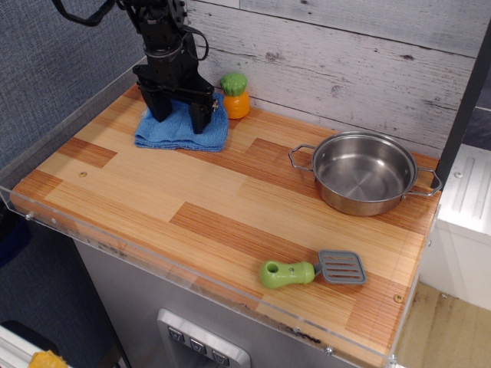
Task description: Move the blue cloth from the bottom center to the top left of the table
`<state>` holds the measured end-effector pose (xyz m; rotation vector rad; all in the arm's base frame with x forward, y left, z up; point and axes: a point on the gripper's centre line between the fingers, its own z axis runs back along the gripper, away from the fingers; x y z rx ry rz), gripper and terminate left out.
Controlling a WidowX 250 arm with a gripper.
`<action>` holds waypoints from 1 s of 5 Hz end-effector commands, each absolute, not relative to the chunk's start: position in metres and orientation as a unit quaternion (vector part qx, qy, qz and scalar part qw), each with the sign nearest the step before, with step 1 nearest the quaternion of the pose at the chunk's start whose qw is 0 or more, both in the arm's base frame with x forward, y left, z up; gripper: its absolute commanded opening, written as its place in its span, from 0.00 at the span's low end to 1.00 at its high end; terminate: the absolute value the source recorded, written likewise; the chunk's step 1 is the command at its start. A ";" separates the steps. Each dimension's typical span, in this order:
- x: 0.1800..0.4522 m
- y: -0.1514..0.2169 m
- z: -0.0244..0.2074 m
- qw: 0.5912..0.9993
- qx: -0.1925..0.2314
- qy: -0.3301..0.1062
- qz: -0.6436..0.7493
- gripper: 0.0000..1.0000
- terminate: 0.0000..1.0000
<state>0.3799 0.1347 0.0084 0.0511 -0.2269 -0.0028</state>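
The blue cloth [178,133] lies at the top left of the wooden table [230,207], slightly bunched, next to the back wall. My gripper [182,115] points straight down onto it. Its two black fingers [202,115] stand a small gap apart with a fold of the cloth between them, and their tips press into the cloth. The arm hides the cloth's far edge.
An orange toy with a green top [234,96] stands just right of the cloth by the wall. A steel pot [364,172] sits at the right. A green-handled grey spatula [313,270] lies near the front edge. A clear acrylic rim [46,221] borders the table.
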 end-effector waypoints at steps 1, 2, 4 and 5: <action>0.373 0.117 0.030 0.993 0.022 -0.113 -0.004 1.00 0.00; 0.374 0.110 0.053 0.992 0.016 -0.127 -0.005 1.00 0.00; 0.380 0.099 0.106 0.988 0.003 -0.153 0.006 1.00 0.00; 0.376 0.095 0.129 0.986 0.000 -0.164 0.006 1.00 0.00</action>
